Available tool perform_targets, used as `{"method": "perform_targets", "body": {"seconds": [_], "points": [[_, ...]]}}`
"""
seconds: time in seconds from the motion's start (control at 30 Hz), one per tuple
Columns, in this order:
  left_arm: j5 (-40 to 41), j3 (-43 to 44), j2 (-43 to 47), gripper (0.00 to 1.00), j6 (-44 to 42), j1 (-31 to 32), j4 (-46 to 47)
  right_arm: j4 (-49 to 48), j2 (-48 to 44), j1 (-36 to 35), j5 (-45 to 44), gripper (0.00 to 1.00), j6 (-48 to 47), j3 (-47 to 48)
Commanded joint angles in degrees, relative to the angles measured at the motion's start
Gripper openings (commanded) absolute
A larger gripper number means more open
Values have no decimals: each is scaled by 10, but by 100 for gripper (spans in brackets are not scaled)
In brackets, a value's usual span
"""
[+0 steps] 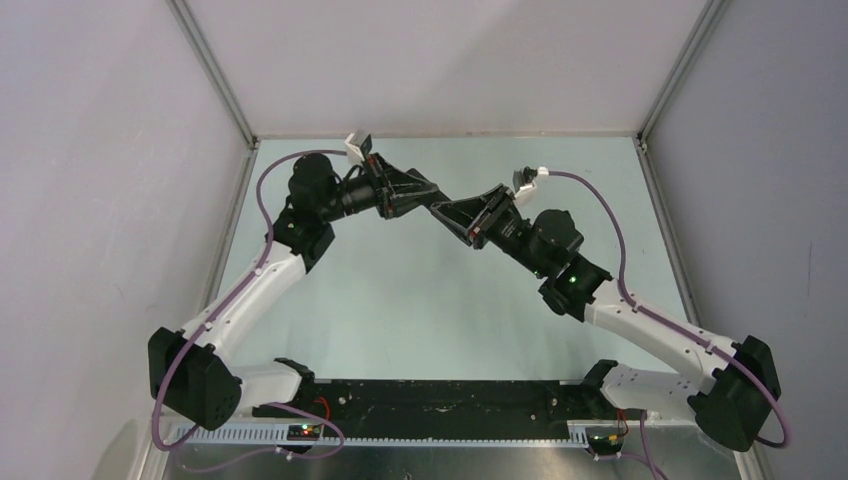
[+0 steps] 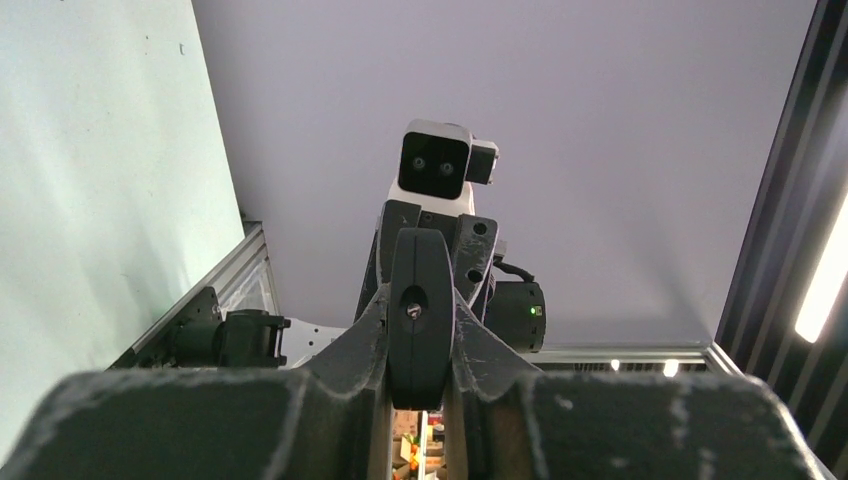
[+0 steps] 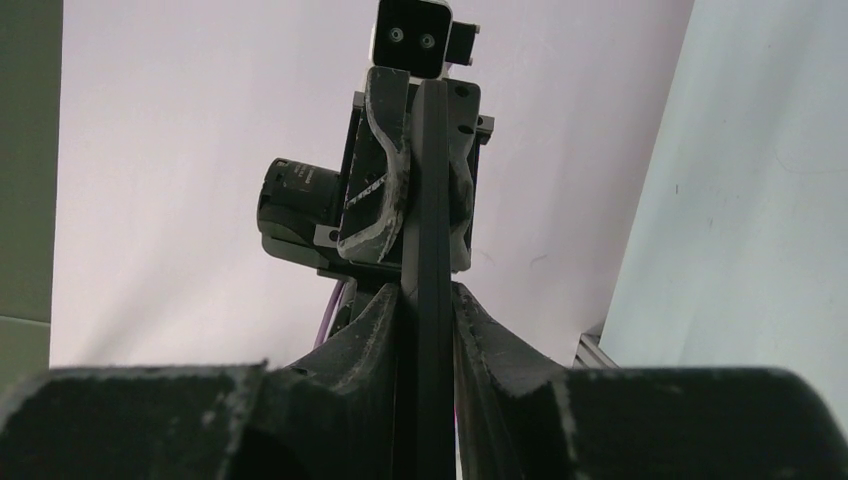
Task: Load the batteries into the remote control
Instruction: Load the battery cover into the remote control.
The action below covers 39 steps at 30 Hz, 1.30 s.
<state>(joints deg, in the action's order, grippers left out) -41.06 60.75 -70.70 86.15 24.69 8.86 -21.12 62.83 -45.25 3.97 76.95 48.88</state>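
Arms rise from the near edge of the pale green table (image 1: 400, 300) and meet tip to tip in the air over its far middle, the left gripper (image 1: 412, 196) reaching in from the left and the right gripper (image 1: 458, 214) from the right. The slim, flat black rectangular remote control (image 3: 434, 200) spans between them, seen edge-on in the right wrist view, where the right gripper's scuffed black fingers (image 3: 372, 318) are opening around it. Its other end sits squeezed between the left gripper's fingers (image 2: 350, 345).
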Motion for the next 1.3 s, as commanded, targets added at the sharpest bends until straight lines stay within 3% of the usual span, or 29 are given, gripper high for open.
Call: {"method": "perform_targets", "body": {"seconds": [0.0, 0.67, 0.93, 1.07, 1.17, 1.27], "points": [[-76, 12, 36, 0, 35, 27, 55, 26, 32, 4, -36, 27, -35, 5], [-80, 9, 53, 0, 44, 39, 55, 3, 71, 4, -32, 26, -34, 23], [-70, 0, 53, 0, 37, 27, 55, 12, 44, 5, -33, 47, -45, 22], [-58, -25, 56, 0, 21, 4, 54, 30, 3, 10, -37, 65, -60, 22], [-55, -36, 54, 0, 7, -9, 53, 13, -19, 24, 15, 82, -95, 24], [-55, -43, 50, 0, -6, -13, 49, 34, -45, 47, 56, 91, -105, 24]]}}
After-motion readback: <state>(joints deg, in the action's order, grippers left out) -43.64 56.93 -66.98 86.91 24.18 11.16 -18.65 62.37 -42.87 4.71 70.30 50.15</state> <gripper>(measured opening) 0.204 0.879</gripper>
